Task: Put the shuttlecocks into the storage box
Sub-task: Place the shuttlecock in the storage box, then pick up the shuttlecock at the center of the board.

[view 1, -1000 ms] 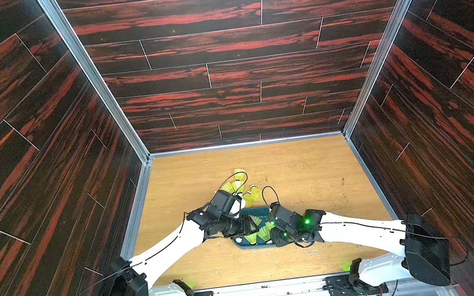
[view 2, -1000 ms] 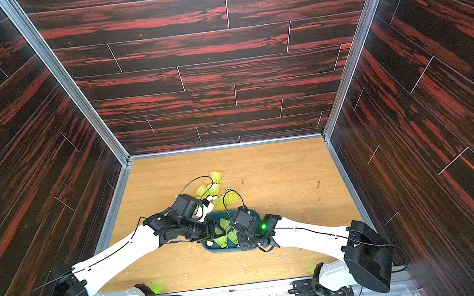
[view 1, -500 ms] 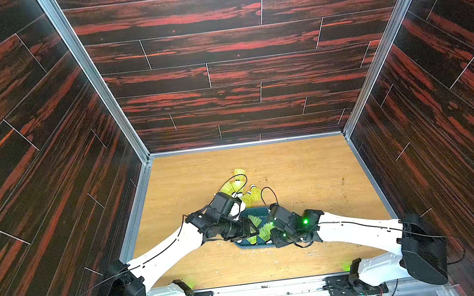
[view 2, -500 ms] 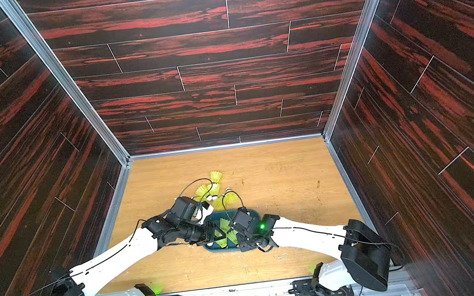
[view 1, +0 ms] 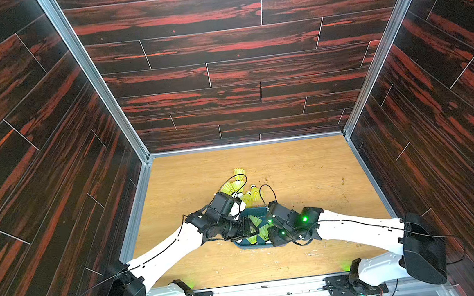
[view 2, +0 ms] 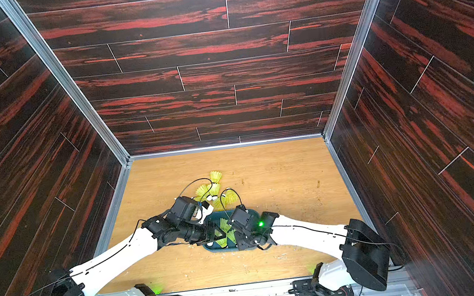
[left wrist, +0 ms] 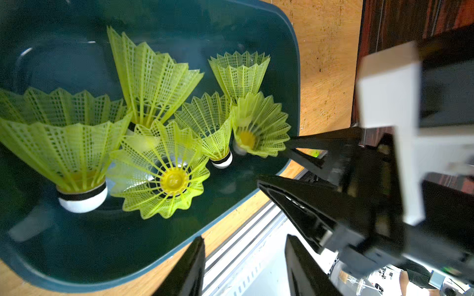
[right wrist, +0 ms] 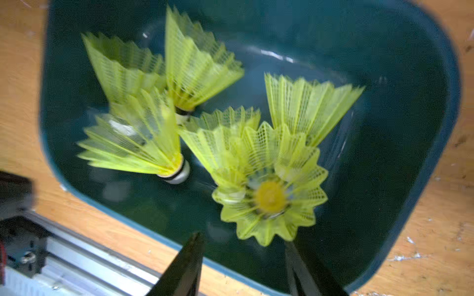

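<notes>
The storage box is a dark teal tray near the table's front middle. Several neon yellow shuttlecocks lie and stand inside it. Several more shuttlecocks lie in a cluster on the wood just behind the box. My left gripper hangs open over the box's front rim with nothing between its fingers. My right gripper is open just above the box. A blurred shuttlecock sits free right below its fingertips.
Both arms meet over the box from either side, their grippers close together. Dark wood-pattern walls enclose the table on three sides. A metal rail runs along the front edge. Small white crumbs dot the wood.
My right gripper has opened and let a shuttlecock go into the box. My left gripper has stayed in place, still open.
</notes>
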You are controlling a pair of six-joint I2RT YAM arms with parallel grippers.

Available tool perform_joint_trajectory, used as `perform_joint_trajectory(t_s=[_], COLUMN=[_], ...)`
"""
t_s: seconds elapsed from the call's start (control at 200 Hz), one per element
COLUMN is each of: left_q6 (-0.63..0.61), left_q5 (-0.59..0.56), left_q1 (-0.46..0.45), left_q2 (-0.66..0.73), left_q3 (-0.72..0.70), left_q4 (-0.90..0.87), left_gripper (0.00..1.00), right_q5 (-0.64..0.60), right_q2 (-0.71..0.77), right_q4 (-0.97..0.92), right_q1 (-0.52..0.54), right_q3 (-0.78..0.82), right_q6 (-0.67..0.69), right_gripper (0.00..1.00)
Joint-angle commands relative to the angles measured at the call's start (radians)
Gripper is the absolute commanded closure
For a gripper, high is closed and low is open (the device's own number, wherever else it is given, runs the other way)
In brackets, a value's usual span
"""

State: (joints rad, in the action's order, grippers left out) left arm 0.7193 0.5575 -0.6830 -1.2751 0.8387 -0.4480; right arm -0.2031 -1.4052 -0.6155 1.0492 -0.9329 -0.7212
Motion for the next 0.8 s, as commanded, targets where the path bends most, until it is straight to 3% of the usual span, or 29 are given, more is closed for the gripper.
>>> perform_joint_trajectory(t_s=[0.0,0.276,0.461,0.792], left_q6=[-0.001,0.015,0.035,0.014], left_q5=[-0.005,-0.018,-0.042,-0.057], left_q1=[-0.004,-0.004,0.016,0.241], left_q2=[0.022,0.029,0.03,0.016], left_q3=[0.0,0.032,0.087,0.21], left_q4=[0.003,0.002,0.005,-0.055], left_gripper=[0.46,0.46,0.45,0.45], right_q5=[-0.02,-0.081,-0.109,-0.117], right_q2=[0.022,0.043,0.035,-0.016], right_q4=[-0.056,-0.13,-0.167,-0.152], right_q1=[0.005,-0.003,-0.061,-0.266], right_q3=[-0.04,-0.13,-0.244,-0.373], right_q6=[0.004,0.007,0.042,0.193], right_gripper=[0.42,0.36,0.37,0.41])
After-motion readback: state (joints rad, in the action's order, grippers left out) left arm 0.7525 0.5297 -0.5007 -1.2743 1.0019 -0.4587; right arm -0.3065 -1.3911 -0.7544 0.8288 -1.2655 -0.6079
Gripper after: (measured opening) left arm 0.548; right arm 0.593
